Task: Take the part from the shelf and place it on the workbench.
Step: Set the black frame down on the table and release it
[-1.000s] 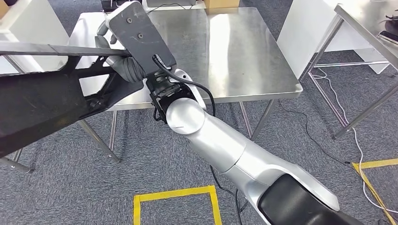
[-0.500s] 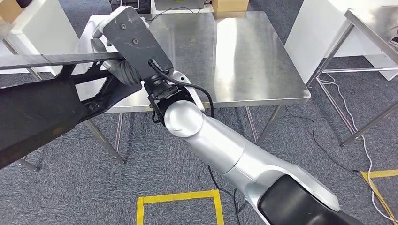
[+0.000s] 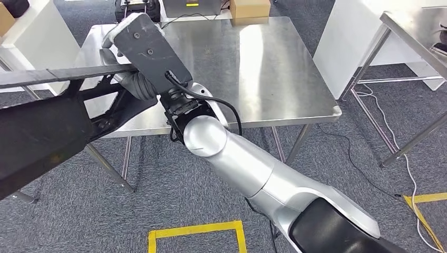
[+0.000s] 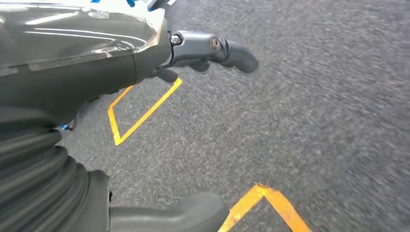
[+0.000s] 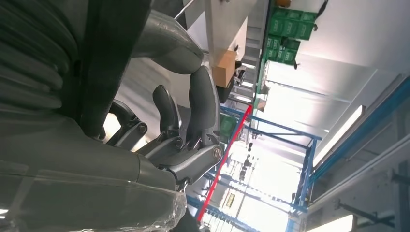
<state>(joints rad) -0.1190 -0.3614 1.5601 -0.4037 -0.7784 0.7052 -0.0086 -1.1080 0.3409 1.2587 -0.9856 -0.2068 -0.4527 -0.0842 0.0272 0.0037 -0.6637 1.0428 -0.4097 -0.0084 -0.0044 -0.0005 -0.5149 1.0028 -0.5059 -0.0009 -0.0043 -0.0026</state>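
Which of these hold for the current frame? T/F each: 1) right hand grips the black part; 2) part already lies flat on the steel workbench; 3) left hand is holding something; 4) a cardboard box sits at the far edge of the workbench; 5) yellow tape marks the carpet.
1) The right hand grips the black part. True.
2) The part lies flat on the workbench. False: it is held in the air, reaching out past the bench's near left corner, over the carpet.
3) The left hand holds something. False: it hangs over the carpet with nothing in it.
4) A cardboard box sits at the workbench's far edge. True.
5) Yellow tape marks the carpet. True.
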